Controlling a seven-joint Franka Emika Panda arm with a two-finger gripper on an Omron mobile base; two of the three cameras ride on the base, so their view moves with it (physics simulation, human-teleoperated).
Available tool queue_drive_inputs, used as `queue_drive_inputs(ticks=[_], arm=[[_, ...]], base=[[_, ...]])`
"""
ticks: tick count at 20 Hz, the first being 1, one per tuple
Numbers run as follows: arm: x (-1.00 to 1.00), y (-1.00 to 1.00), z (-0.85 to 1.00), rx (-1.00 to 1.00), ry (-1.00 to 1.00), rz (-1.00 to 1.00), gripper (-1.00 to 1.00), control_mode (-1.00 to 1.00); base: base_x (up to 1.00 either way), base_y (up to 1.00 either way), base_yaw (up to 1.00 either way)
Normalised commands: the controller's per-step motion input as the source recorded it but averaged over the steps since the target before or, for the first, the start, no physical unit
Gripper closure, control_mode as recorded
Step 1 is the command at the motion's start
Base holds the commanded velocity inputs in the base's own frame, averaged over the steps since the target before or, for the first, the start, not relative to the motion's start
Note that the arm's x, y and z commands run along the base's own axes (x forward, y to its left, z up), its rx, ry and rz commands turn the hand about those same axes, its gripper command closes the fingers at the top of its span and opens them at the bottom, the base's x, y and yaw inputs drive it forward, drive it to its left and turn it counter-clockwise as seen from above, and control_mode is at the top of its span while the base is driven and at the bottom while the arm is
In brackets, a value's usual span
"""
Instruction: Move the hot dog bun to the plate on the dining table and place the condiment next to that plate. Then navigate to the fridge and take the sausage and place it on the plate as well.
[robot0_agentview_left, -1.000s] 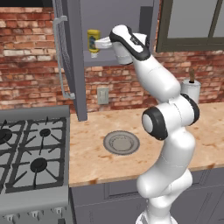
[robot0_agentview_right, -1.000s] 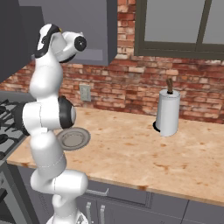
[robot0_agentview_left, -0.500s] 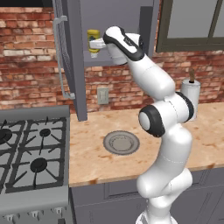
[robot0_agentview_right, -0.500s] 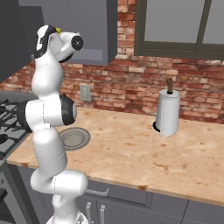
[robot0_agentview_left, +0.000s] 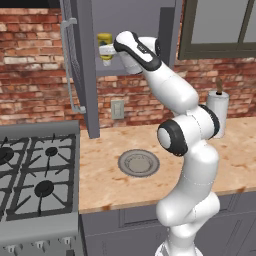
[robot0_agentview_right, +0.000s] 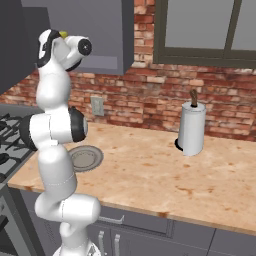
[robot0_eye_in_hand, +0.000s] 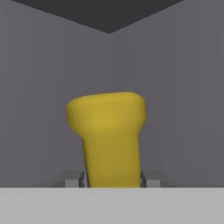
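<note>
The condiment (robot0_agentview_left: 104, 42) is a yellow squeeze bottle standing on the shelf of an open wall cabinet above the counter. My arm reaches up and left into that cabinet. My gripper (robot0_agentview_left: 106, 50) is shut on the condiment, one finger on each side of its lower body. In the hand view the condiment (robot0_eye_in_hand: 109, 135) stands close and upright between my gripper (robot0_eye_in_hand: 112, 180), whose fingertips (robot0_eye_in_hand: 81, 180) press against its sides. A sliver of the condiment (robot0_agentview_right: 63, 34) peeks over the hand in the right base view. The hot dog bun, plate, dining table, fridge and sausage are out of view.
The cabinet's grey door (robot0_agentview_left: 80, 65) hangs open to the left of my hand. Below, a small grey ringed dish (robot0_agentview_left: 138, 163) lies on the wood counter (robot0_agentview_left: 100, 175). A gas stove (robot0_agentview_left: 35, 170) adjoins at left, and a paper towel holder (robot0_agentview_right: 192, 127) stands at right.
My hand has pushed further left into the cabinet to the condiment, and the fingers have closed from wide open onto its sides.
</note>
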Motion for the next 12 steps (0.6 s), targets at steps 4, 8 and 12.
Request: queue_drive_inputs(ticks=[4,8,12], arm=[[-0.02,0.0,-0.01,0.0,0.0,0.0,1.0,-1.0],[-0.47,-0.01,0.0,0.0,-0.05,-0.04,1.0,-1.0],[-0.87,-0.09,0.0,0.0,-0.15,-0.06,1.0,-1.0]], base=[[0.0,0.0,0.0],[0.0,0.0,0.0],[0.0,0.0,0.0]])
